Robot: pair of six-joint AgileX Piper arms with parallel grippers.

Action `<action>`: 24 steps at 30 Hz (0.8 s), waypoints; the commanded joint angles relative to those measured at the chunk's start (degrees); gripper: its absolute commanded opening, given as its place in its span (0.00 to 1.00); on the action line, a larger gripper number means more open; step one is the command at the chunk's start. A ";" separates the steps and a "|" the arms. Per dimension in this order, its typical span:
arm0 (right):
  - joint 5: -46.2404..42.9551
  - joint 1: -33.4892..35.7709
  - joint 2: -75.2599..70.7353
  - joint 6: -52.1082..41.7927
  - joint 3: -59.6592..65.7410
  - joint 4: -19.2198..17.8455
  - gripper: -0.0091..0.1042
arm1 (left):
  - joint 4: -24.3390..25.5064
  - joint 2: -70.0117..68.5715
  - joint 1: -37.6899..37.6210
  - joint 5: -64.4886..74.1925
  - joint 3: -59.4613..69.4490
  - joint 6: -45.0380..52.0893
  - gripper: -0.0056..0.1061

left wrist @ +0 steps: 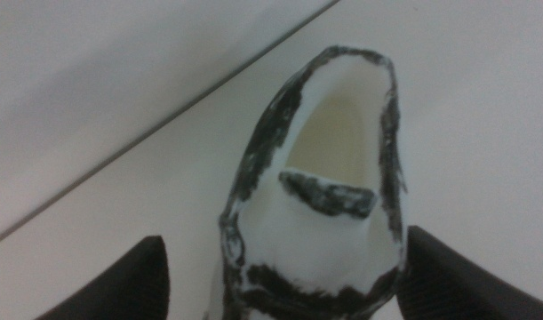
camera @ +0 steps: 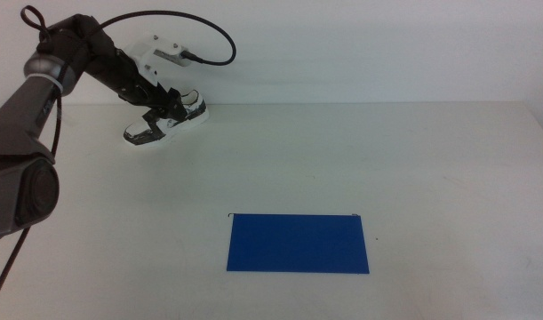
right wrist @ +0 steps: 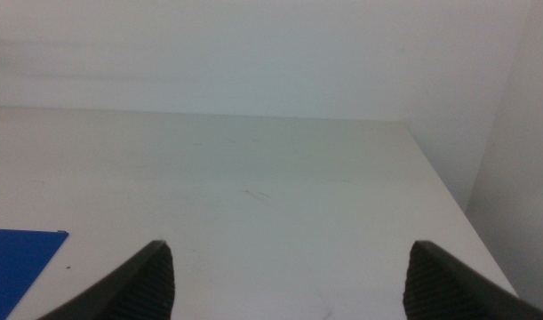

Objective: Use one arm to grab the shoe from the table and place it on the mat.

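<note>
At the far left of the plain white tabletop [camera: 342, 151], your dark grey left arm [camera: 40, 98] reaches down over the small white sneaker with black panels [camera: 164, 123]. Your left gripper [camera: 161, 114] has its jaws spread wide, one on each side of the shoe, neither visibly touching it. Well apart, near the front, lies the flat royal-blue rectangular mat [camera: 299, 244]. Your right gripper [right wrist: 289, 276] waits with jaws wide apart, holding nothing.

The white table [camera: 413, 160] carries a black-and-white shoe [camera: 164, 122] near its far left corner. A flat blue mat [camera: 298, 243] lies well apart from it, toward the near edge.
</note>
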 commanded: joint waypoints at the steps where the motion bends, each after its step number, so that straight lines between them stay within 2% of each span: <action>1: -4.55 0.18 -1.21 -0.72 -0.54 -0.49 0.67 | -2.88 -4.56 -0.11 -1.87 -1.55 0.12 0.76; 8: -4.55 0.18 -1.21 -0.72 -0.54 -0.49 0.67 | -3.59 -4.56 -0.11 -0.88 -1.33 -0.59 0.62; 21: -4.55 0.18 -1.21 -0.72 -0.54 -0.49 0.67 | -3.52 -3.48 -0.11 -2.38 -0.10 -0.65 0.62; 24: -4.55 0.18 -1.21 -0.72 -0.54 -0.49 0.67 | -3.52 -3.48 -0.11 -2.66 -0.10 -0.46 0.58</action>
